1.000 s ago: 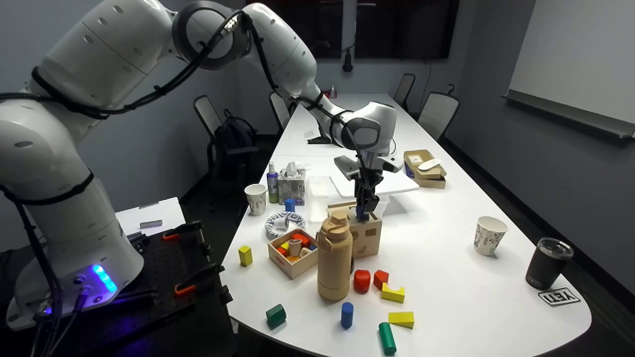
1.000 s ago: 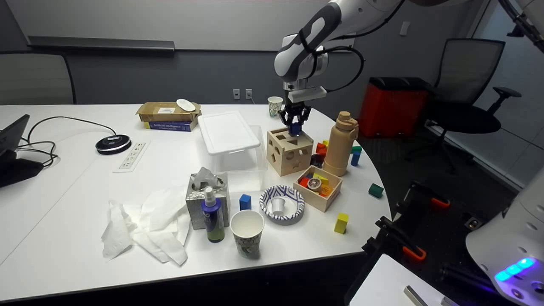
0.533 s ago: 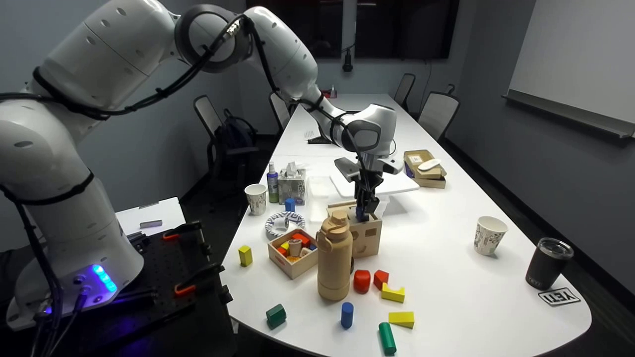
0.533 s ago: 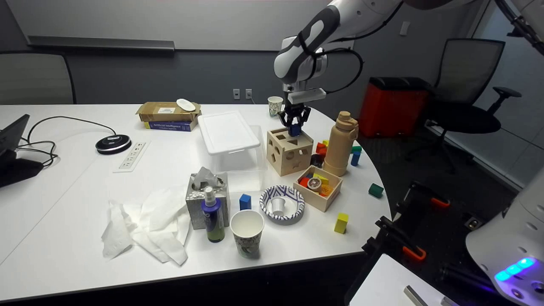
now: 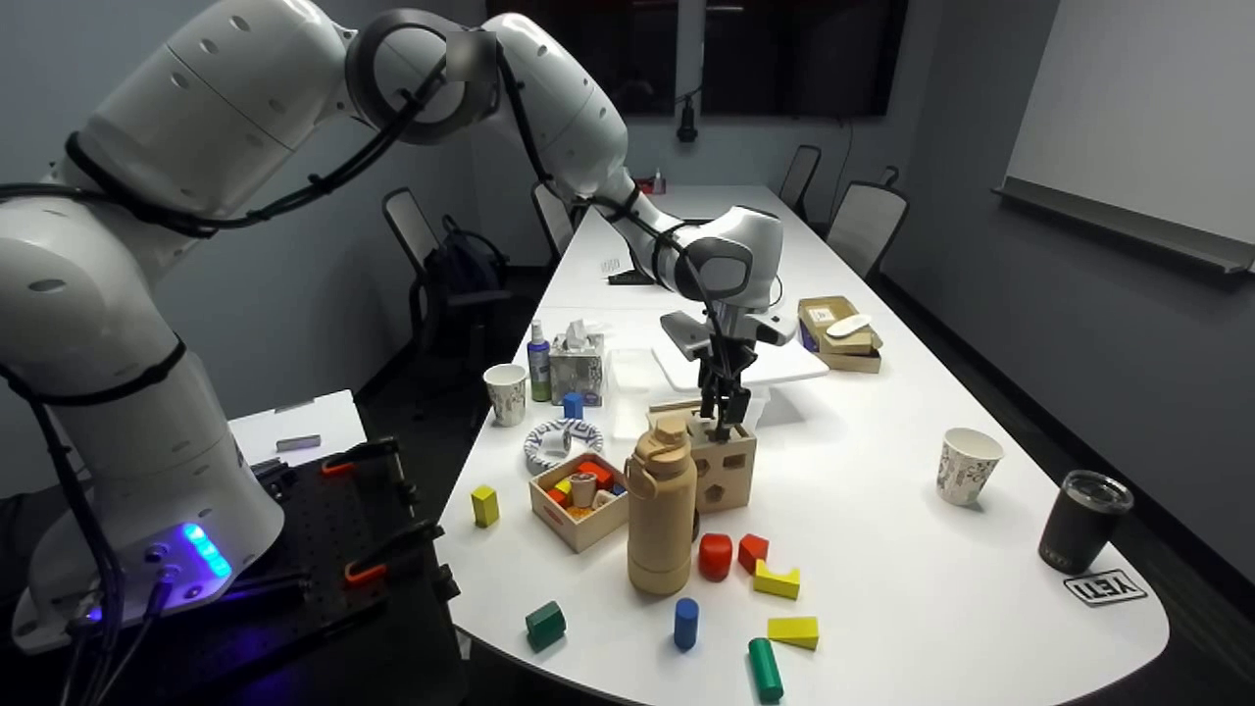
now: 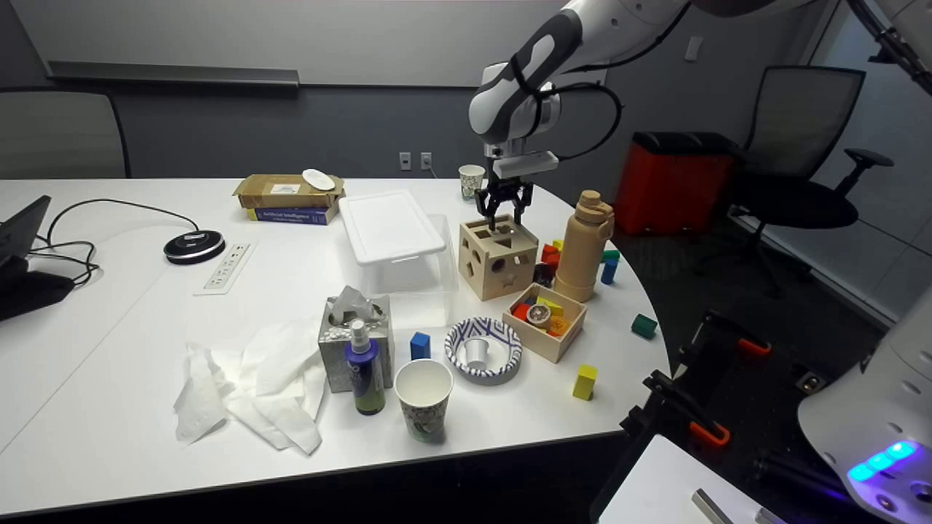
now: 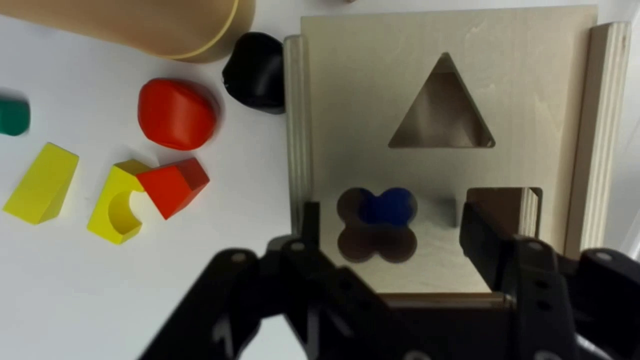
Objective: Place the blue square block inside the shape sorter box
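Wrist view: my black two-fingered gripper [image 7: 390, 220], claw released, fingers standing apart over the light natural-wood shape sorter box [image 7: 360, 160], its top cut with a triangular, a four-lobed and a squarish hole. Inside that box, under the four-lobed hole: one blue block [image 7: 390, 207], part hidden, so I cannot read its whole outline. On the white table [image 7: 100, 280] to the left: one black rounded piece [image 7: 255, 72], close by the box; one red rounded block [image 7: 175, 115]; one red angular block [image 7: 170, 187], just beside one yellow block with a curved notch [image 7: 107, 202]. In an exterior view: one mid-blue upright rectangular block [image 6: 420, 346], beside the silver-grey tissue box [image 6: 333, 364] and near a blue-and-white patterned paper bowl [image 6: 451, 348]; one low wooden tray [image 6: 535, 340] of coloured pieces [image 6: 558, 326]. In an exterior view: one tan bottle [image 5: 661, 515], upright, partly covering the shape sorter box; one blue cylinder [image 5: 686, 625], upright; one green rod [image 5: 765, 671], lying down near a yellow wedge [image 5: 793, 630].
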Motion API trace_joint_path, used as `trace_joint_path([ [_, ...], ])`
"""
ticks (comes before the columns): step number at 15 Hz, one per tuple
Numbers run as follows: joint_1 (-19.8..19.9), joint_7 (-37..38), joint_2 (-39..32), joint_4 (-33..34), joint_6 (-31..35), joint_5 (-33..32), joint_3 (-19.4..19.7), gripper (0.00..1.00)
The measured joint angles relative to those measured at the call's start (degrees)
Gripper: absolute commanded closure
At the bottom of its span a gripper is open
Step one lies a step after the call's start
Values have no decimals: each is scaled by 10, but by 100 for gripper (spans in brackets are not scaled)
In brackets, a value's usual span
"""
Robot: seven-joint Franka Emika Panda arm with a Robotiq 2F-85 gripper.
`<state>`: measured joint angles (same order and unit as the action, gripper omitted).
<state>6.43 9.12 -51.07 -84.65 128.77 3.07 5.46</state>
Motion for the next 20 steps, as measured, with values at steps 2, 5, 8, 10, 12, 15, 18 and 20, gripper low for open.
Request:
trace_joint_path([
  [2,0,0,0,1,0,0,-1,0],
  [5,0,0,0,6,0,0,-3,0],
  [8,-1,0,2,13,-2,0,-5,0],
  [10,-3,0,9,16,-2,0,-5,0],
  [12,-5,0,21,16,-4,0,-5,0],
  [15,-11,0,47,16,-11,-1,-5,0],
  [18,-14,0,71,12,-12,-6,-4,0],
  [20,-17,0,83,8,-12,-9,-2,0],
])
